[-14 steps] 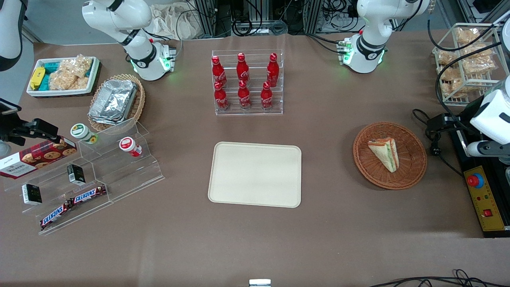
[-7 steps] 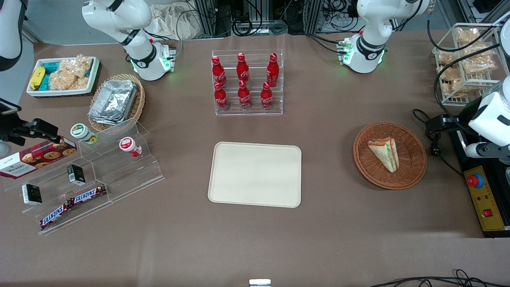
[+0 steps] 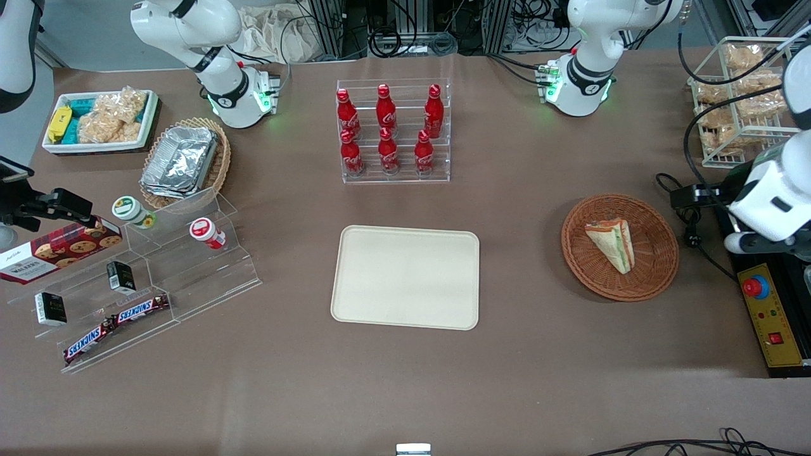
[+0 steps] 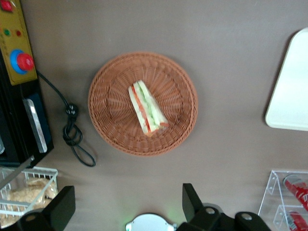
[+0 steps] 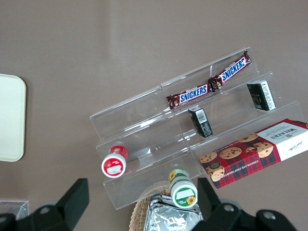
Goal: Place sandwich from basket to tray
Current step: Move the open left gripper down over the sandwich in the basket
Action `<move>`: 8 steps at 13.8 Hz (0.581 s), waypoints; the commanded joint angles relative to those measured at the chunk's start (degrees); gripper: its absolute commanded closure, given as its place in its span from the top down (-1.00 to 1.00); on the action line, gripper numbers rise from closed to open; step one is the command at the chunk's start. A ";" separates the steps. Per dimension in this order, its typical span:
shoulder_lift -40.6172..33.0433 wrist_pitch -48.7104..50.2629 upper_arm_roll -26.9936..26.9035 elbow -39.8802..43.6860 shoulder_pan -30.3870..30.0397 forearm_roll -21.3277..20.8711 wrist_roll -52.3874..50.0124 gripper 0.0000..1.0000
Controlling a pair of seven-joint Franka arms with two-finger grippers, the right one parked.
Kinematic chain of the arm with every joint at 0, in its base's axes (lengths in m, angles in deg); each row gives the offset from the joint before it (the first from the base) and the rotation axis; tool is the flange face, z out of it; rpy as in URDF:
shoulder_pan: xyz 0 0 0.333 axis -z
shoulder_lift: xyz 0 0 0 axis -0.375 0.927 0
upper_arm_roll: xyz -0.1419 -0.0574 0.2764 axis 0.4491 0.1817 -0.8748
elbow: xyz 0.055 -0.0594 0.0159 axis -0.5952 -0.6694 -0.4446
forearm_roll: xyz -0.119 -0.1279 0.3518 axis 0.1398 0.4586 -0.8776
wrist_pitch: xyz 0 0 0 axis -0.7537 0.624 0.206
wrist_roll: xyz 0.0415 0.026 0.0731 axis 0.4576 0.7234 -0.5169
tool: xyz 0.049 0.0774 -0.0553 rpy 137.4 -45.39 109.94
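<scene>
Gripper (image 4: 126, 209) hovers high above the basket (image 4: 108, 122), fingers spread wide and empty. One sandwich (image 4: 147, 107) lies in that single basket at the right of the front view; one tray (image 3: 405, 277) waits mid-frame. Risk: pads closing on the soft wedge may crush it or snag the weave. Six cola bottles (image 3: 387, 128) stand upper centre.

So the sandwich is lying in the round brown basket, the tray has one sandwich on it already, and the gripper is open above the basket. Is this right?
Not quite: the tray has nothing on it, as the front view shows. The rest holds: the sandwich lies in the basket, and the left wrist view looks down on them with the gripper open above the basket.
</scene>
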State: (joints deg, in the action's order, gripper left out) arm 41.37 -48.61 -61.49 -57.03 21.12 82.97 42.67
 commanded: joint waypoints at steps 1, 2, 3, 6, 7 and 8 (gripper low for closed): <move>-0.52 0.40 0.01 -3.03 -0.24 -1.72 -0.46 0.98; -0.52 -0.56 0.09 -4.60 -1.38 -1.72 -0.46 0.98; -1.22 -2.74 0.09 -7.14 -1.82 -1.72 -0.46 0.98; -7.70 -15.54 -0.26 -20.91 -2.00 -1.72 -0.46 0.98; -9.30 -19.68 -1.56 -25.75 -2.00 -1.72 -0.55 0.98; -9.83 -23.12 -2.19 -29.62 -1.92 -1.37 -0.64 0.98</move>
State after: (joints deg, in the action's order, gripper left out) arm 37.37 -65.04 -62.72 -75.54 19.50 82.02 42.56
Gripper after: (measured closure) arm 0.004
